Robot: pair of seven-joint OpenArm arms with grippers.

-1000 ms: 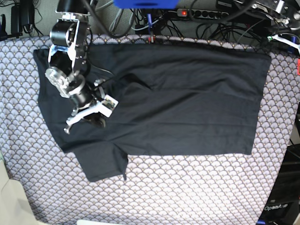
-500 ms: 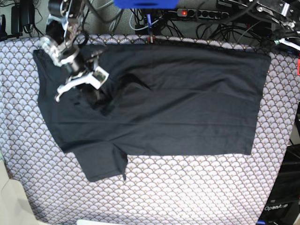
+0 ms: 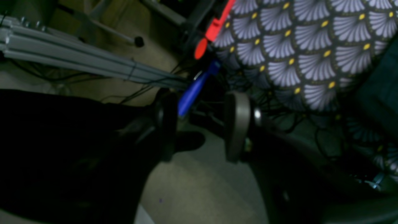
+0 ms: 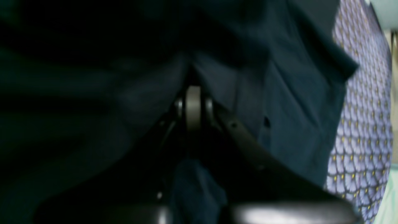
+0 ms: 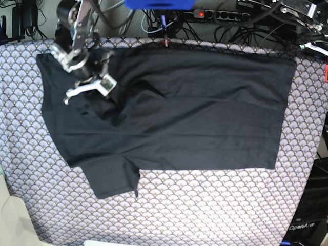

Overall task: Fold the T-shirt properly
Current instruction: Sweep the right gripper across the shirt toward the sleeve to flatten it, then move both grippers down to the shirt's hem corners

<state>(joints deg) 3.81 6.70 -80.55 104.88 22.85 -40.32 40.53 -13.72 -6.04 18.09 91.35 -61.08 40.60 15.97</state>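
The dark T-shirt (image 5: 195, 107) lies spread on the patterned tablecloth, with one sleeve (image 5: 110, 177) sticking out toward the front left. My right gripper (image 5: 96, 100) is low over the shirt's far-left part. In the right wrist view its fingers (image 4: 193, 105) are pressed together, and a ridge of T-shirt cloth (image 4: 279, 102) rises into them. My left gripper (image 3: 200, 124) is open and empty. It hangs beyond the table's edge, over the floor. A dark strip of the T-shirt (image 3: 384, 90) shows at the right of the left wrist view.
The fan-patterned tablecloth (image 5: 205, 205) covers the table. Cables and a power strip (image 5: 225, 15) run along the far edge. The left arm (image 5: 300, 10) sits at the far right corner. A red clamp (image 3: 214, 28) and a blue clamp (image 3: 192, 93) hang off the table edge near the left gripper.
My right arm has moved from the shirt's left middle toward the far-left corner and drawn up a small ridge of cloth. In the last half second it has shifted only slightly.
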